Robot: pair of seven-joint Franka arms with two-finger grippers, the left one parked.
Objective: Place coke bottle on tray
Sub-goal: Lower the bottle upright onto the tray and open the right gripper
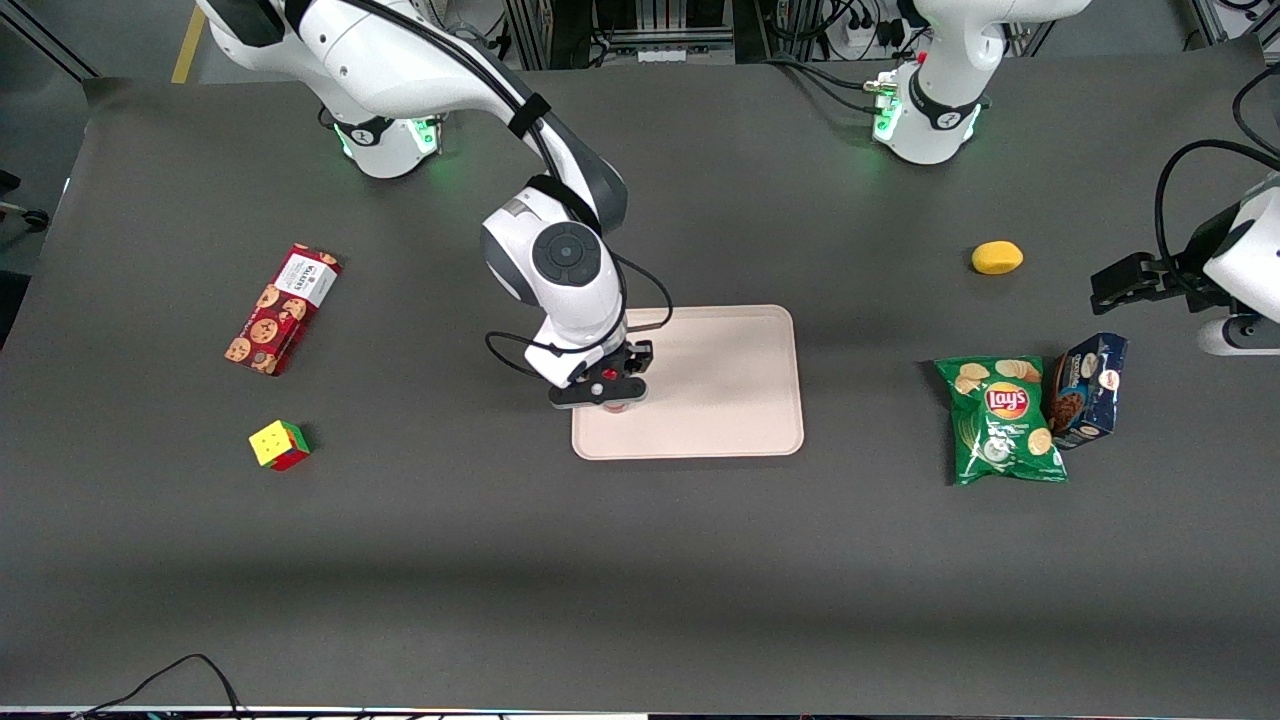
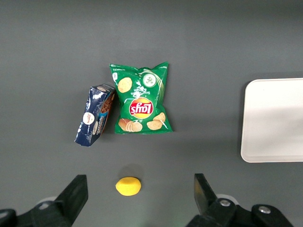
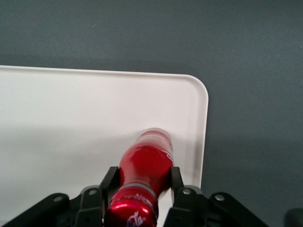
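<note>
The pale beige tray (image 1: 720,400) lies in the middle of the table; it also shows in the right wrist view (image 3: 71,113) and at the edge of the left wrist view (image 2: 274,118). The red coke bottle (image 3: 146,163) stands upright in my gripper (image 3: 143,174), its clear base over the tray's corner that is nearest the front camera and toward the working arm's end. Both fingers press the bottle's shoulder below the red cap. In the front view the gripper (image 1: 606,393) hides most of the bottle (image 1: 618,405). I cannot tell if the base touches the tray.
A red cookie box (image 1: 282,309) and a colour cube (image 1: 279,445) lie toward the working arm's end. A green chips bag (image 1: 1003,420), a blue box (image 1: 1088,389) and a yellow fruit (image 1: 997,258) lie toward the parked arm's end.
</note>
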